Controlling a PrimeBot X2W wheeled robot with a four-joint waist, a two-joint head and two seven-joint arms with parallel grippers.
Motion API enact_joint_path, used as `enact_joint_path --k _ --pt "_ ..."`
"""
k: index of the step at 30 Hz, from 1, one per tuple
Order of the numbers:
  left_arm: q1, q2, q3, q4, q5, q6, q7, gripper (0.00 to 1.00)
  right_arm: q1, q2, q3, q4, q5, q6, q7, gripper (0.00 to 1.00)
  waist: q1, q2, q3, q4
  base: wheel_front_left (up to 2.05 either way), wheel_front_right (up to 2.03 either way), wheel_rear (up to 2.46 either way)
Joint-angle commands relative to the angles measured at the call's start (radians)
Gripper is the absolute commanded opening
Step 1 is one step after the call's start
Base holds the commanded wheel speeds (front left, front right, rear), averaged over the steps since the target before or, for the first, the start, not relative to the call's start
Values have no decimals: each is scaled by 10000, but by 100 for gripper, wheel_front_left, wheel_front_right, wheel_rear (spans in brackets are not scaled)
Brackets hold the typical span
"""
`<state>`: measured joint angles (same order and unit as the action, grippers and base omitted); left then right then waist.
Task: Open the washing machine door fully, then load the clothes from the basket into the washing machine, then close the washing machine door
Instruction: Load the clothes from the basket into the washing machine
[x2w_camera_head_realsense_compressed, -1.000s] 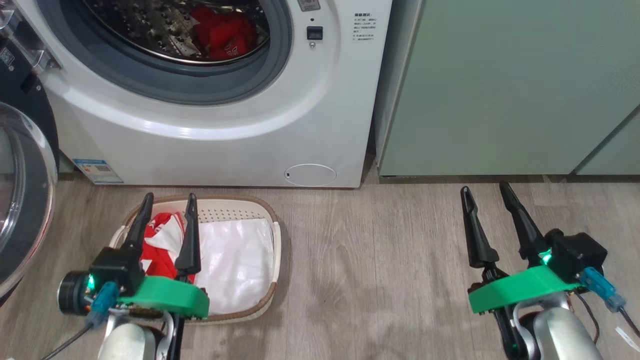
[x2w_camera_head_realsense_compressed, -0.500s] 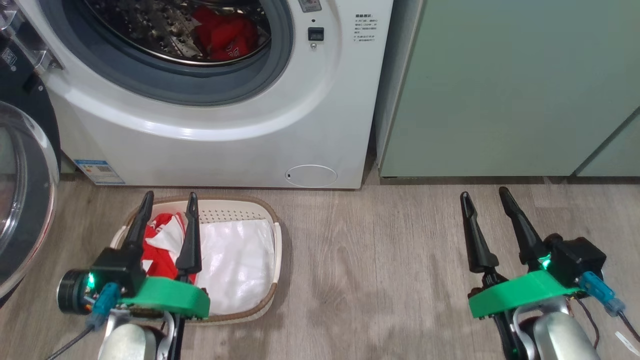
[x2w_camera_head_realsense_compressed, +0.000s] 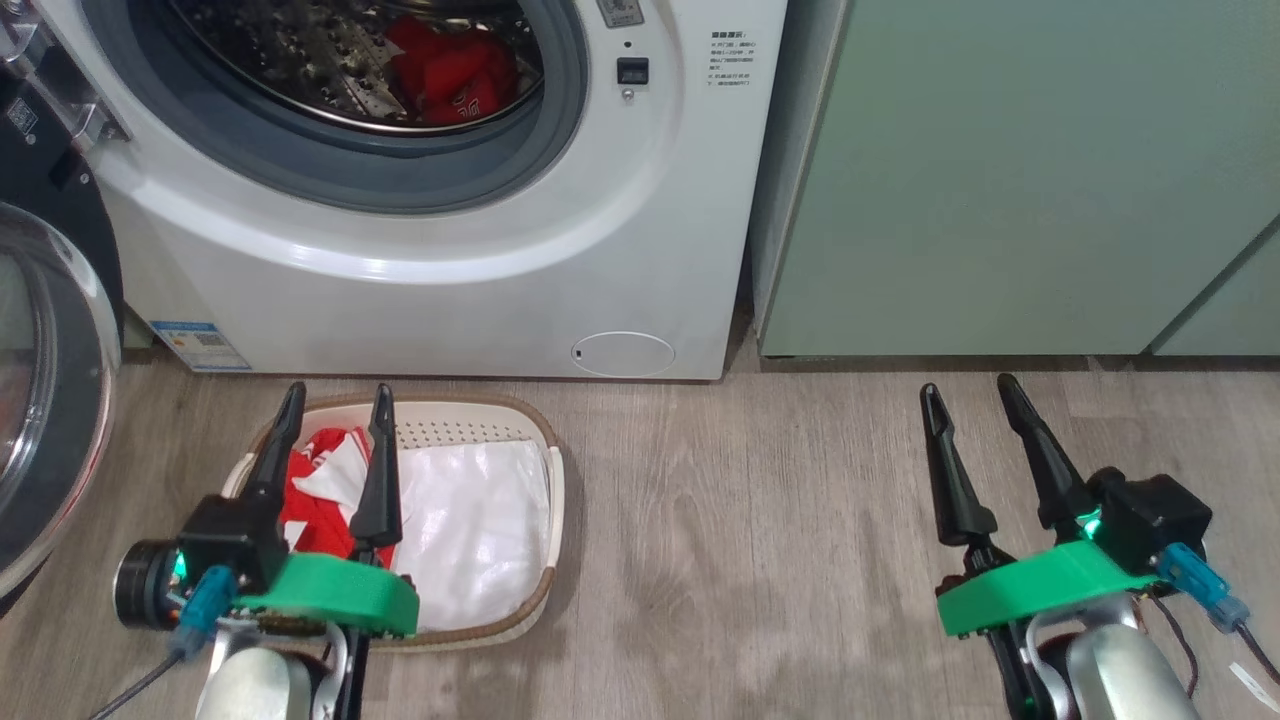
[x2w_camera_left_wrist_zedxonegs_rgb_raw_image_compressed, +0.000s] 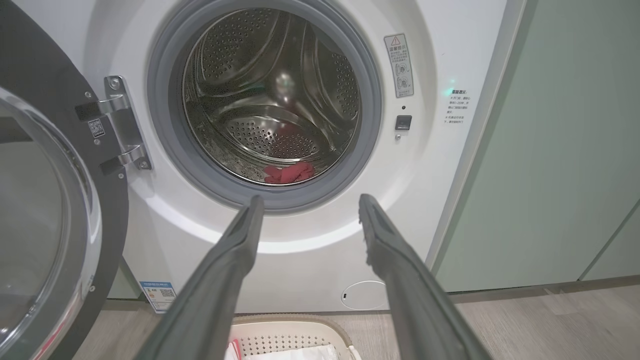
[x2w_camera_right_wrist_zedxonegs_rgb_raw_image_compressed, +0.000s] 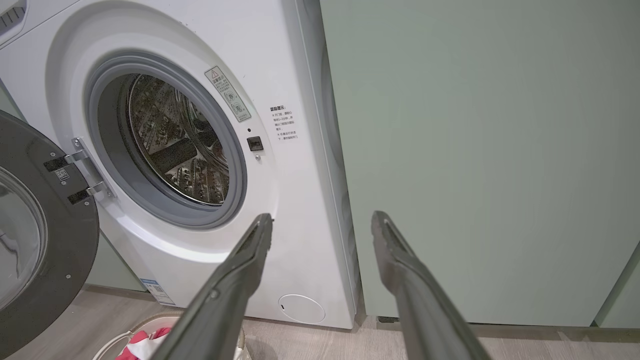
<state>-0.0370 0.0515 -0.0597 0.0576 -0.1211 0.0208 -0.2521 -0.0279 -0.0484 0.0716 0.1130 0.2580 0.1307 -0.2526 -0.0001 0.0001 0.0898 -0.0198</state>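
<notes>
The washing machine (x2w_camera_head_realsense_compressed: 420, 280) stands at upper left with its door (x2w_camera_head_realsense_compressed: 50, 400) swung wide open to the left. A red garment (x2w_camera_head_realsense_compressed: 450, 75) lies in the steel drum (x2w_camera_left_wrist_zedxonegs_rgb_raw_image_compressed: 272, 95). On the floor before the machine sits the basket (x2w_camera_head_realsense_compressed: 545, 500), holding red and white clothes (x2w_camera_head_realsense_compressed: 320, 480) on its left side. My left gripper (x2w_camera_head_realsense_compressed: 335, 400) hovers open above those clothes, nothing between its fingers. My right gripper (x2w_camera_head_realsense_compressed: 968, 390) is open over bare floor at the right, far from the basket. The left wrist view looks at the drum past the open left gripper (x2w_camera_left_wrist_zedxonegs_rgb_raw_image_compressed: 310, 200); the right gripper (x2w_camera_right_wrist_zedxonegs_rgb_raw_image_compressed: 322, 220) is open in its own view.
Pale green cabinets (x2w_camera_head_realsense_compressed: 1000, 180) fill the wall right of the machine. A plain white sheet (x2w_camera_head_realsense_compressed: 470, 520) lines the basket's right side. Wood-look floor (x2w_camera_head_realsense_compressed: 750, 520) lies between the two arms.
The whole picture has slipped down slightly, so the camera moved a little. Both grippers stay open and keep their places over the basket and the floor.
</notes>
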Motion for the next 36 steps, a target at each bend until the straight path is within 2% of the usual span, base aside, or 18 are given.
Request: enact_joint_path --k 1,20,28,35,36 --pt "-205 -8 406 -314 -62 -7 -97 100 -202 -18 251 -325 22 0 -92 100 1 -1 10 1 0 0 0" --pt "-311 -12 347 2 -136 -40 -97 100 -289 -18 258 -367 51 0 -92 100 1 -1 308 -6 0 0 0" --pt "-687 243 494 2677 108 92 -97 100 -479 -18 339 -451 6 0 -92 100 1 -1 1001 -106 0 0 0" --pt "-2055 761 566 5567 143 80 301 100 -865 -18 477 -641 -211 0 -92 100 1 -1 2470 -292 0 0 0" --pt "-2055 761 566 5567 143 80 301 100 -865 -18 477 -641 -211 0 -92 100 1 -1 2470 -292 0 0 0"
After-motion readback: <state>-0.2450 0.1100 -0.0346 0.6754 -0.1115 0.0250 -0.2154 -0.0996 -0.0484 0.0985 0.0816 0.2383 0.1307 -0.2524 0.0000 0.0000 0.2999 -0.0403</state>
